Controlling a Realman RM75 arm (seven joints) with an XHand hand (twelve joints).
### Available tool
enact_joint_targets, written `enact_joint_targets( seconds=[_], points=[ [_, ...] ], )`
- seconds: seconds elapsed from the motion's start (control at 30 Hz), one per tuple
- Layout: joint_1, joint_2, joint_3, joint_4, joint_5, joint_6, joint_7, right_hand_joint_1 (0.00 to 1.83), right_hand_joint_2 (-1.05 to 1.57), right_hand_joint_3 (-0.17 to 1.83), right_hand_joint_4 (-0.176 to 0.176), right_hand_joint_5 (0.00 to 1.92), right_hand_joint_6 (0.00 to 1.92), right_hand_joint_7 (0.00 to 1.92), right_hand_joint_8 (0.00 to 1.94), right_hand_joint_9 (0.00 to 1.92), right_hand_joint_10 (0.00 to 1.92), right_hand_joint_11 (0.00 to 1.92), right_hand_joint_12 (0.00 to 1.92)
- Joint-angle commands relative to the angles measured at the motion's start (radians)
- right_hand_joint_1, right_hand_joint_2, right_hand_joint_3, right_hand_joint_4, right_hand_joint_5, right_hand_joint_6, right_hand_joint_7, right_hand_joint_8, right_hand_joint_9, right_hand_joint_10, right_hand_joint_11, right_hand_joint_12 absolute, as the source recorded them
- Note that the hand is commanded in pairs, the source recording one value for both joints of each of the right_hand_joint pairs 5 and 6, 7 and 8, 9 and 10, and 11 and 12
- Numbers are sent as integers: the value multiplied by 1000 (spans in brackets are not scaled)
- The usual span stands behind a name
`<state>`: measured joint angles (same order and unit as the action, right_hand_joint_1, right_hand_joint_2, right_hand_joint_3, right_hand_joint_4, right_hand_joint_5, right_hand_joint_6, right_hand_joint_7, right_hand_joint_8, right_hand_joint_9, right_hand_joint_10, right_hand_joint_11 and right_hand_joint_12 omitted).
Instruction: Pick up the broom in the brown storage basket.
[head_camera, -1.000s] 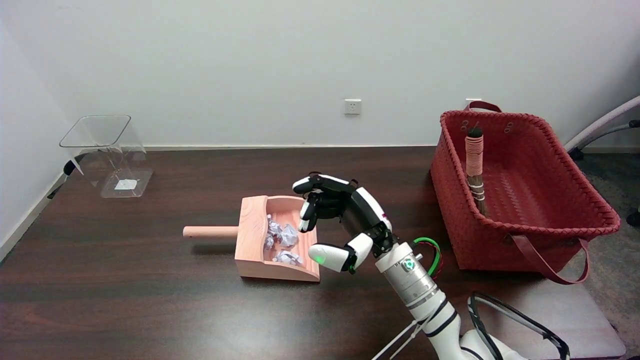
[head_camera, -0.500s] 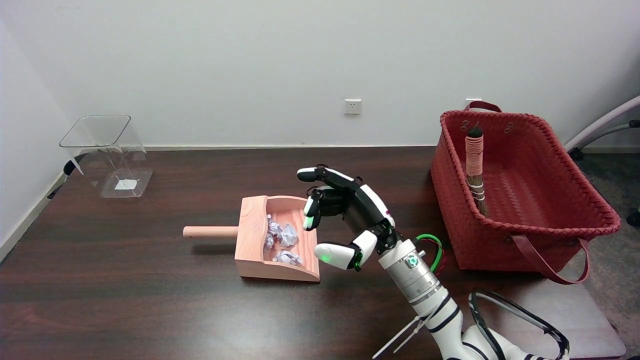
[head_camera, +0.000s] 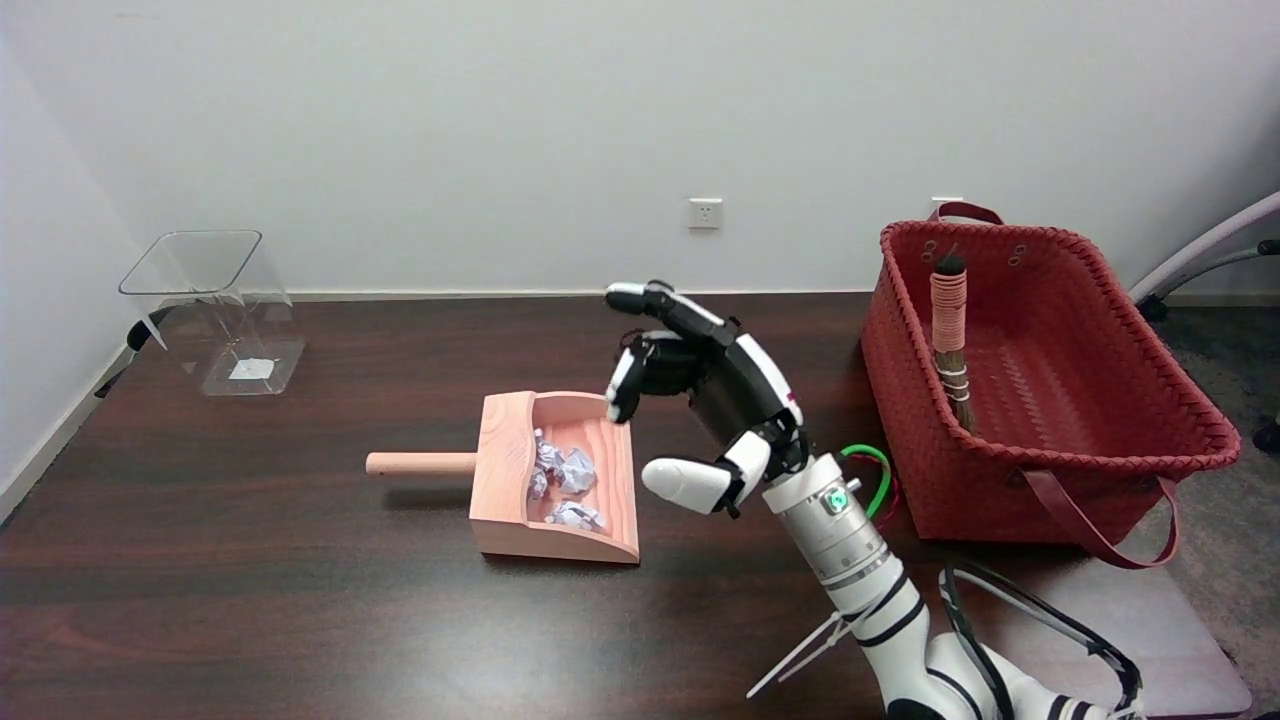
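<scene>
The broom (head_camera: 951, 330) leans upright against the left inner wall of the reddish-brown woven basket (head_camera: 1100, 440) at the table's right end. Its pink-wrapped handle points up and its brown bristle part runs down into the basket, where the lower end is hidden. My right hand (head_camera: 700, 390) hovers above the table, well to the left of the basket and just right of the wooden dustpan. Its fingers are spread and loosely curved, and it holds nothing.
A pink wooden dustpan (head_camera: 520, 470) with several crumpled paper balls (head_camera: 562, 480) lies mid-table, handle pointing left. A clear plastic bin (head_camera: 215, 310) stands at the far left. The basket's strap handle (head_camera: 1100, 530) hangs over its near side.
My right hand has risen and shifted a little to the right, away from the dustpan, with its fingers opening out further. The broom and basket have not moved.
</scene>
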<state>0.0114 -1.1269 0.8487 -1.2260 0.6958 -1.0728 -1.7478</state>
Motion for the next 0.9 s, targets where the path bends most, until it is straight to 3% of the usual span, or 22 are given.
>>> enact_joint_targets(
  seconds=[0.03, 0.23, 0.5, 0.7, 0.9],
  points=[
    [-9, 131, 53, -265, -25, 119, -140, 1216, -223, 1074, 0, 455, 455, 1030, 1030, 892, 892, 932, 932],
    [-42, 218, 82, -379, -18, 287, -299, 1245, -388, 1103, 0, 259, 259, 882, 882, 628, 628, 624, 624],
    [-71, 260, 174, -424, -38, 354, -467, 1263, -500, 1084, 0, 85, 85, 756, 756, 573, 573, 584, 584],
    [-71, 289, 258, -448, -78, 364, -531, 1281, -632, 1208, 0, 98, 98, 628, 628, 507, 507, 555, 555],
    [-81, 288, 339, -444, -154, 367, -581, 1262, -604, 1167, 0, 56, 56, 589, 589, 433, 433, 493, 493]
  ],
)
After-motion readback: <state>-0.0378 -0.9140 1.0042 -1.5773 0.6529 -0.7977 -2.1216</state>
